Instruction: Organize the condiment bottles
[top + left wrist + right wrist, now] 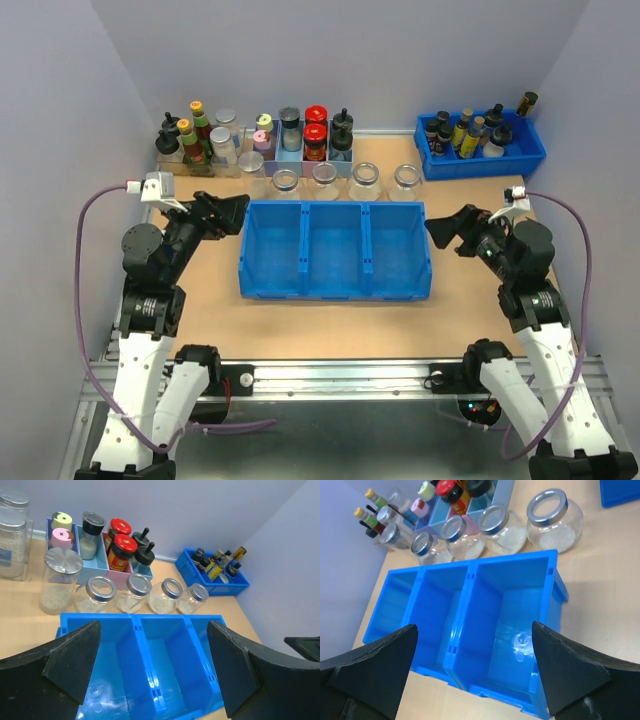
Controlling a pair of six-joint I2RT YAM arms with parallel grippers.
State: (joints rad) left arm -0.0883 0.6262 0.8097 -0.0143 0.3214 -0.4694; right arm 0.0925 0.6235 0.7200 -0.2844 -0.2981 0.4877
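Five short clear glass jars with silvery rims stand in a row behind a blue three-compartment bin (335, 205). The leftmost jar (252, 165) has a flat silver lid; the other jars (285, 181) (325, 175) (365, 176) (406, 177) are open-topped. My left gripper (235, 207) is open at the bin's left end and holds nothing. My right gripper (440, 225) is open at the bin's right end and holds nothing. The left wrist view shows the lidded jar (62, 577), the bin (135, 617) and my left gripper (155, 670). The right wrist view shows the rightmost jar (554, 520), the bin (470, 565) and my right gripper (475, 675).
A blue tray (480, 158) of small dark bottles stands at the back right. A pink and blue rack (300, 150) with red-, pink- and black-capped bottles stands behind the jars. More bottles (195, 140) stand at the back left. Walls close in the back and sides.
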